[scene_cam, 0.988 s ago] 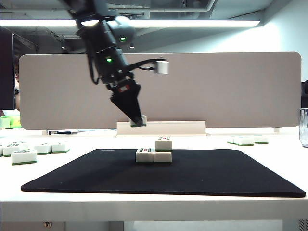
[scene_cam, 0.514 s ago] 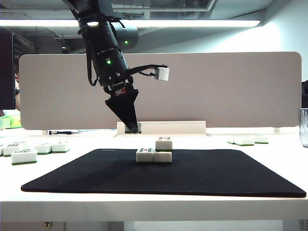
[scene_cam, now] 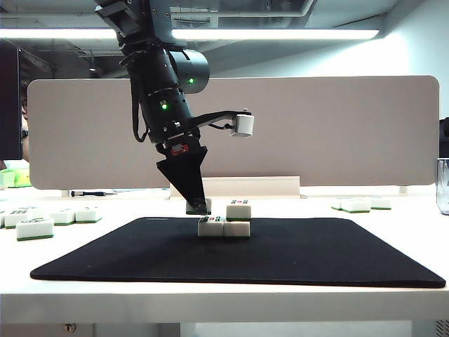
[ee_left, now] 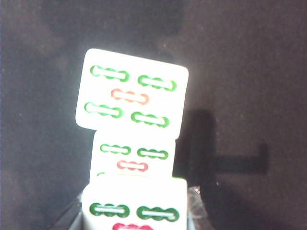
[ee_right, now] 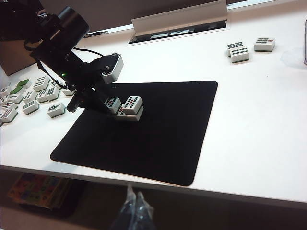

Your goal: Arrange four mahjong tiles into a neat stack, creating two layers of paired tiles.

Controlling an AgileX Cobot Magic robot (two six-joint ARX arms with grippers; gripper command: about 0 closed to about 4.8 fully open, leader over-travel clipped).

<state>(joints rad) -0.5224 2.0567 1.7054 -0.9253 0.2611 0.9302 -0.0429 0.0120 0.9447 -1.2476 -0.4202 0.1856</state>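
A white table (scene_cam: 393, 295) carries a black mat (scene_cam: 295, 256). At the mat's middle sits an unfinished stack (scene_cam: 226, 219): two mahjong tiles side by side, with a third tile (scene_cam: 238, 209) on the right-hand one. The left top spot is bare, so three of four tiles appear placed. The left gripper (scene_cam: 198, 206), pointing steeply down, hangs just above that bare spot, its jaws partly closed around the fourth tile (ee_left: 134, 206). Lowering and releasing it looks like the last step. Spare tiles (scene_cam: 35, 226) lie off the mat at the left. The right gripper (ee_right: 135, 208) waits well back at the table's near edge, jaws together, holding nothing.
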